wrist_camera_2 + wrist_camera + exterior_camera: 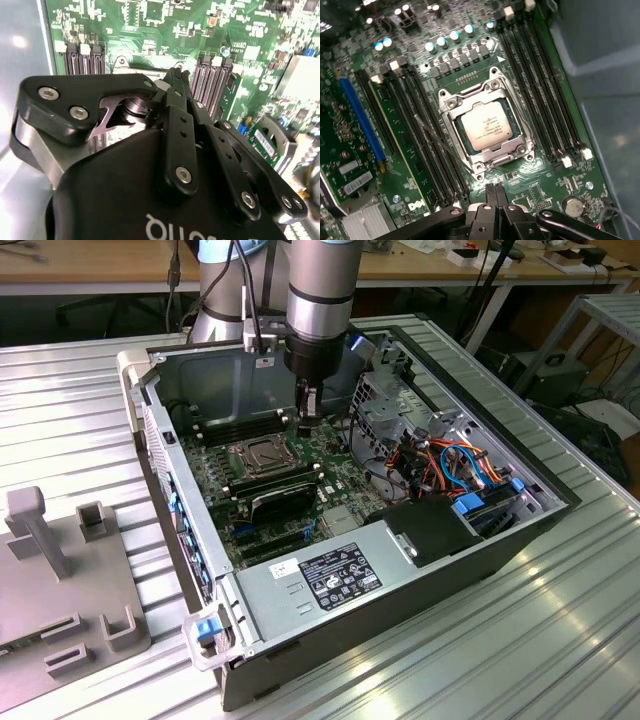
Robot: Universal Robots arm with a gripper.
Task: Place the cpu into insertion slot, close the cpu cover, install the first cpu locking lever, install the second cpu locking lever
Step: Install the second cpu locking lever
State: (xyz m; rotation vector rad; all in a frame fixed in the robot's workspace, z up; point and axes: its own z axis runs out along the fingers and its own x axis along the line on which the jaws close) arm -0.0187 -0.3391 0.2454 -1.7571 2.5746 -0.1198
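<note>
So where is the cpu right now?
In the first wrist view the cpu sits in the slot, with banks of black memory slots on either side.

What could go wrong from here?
1. The thin locking lever angles out over the memory slots. The shut tool could slip off it and hit them.
2. The cpu cover lies over the cpu. If it isn't seated flat, forcing a lever down could damage the chip.

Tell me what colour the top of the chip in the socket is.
Dull silver-grey. The chip shows best in the first wrist view.
</note>
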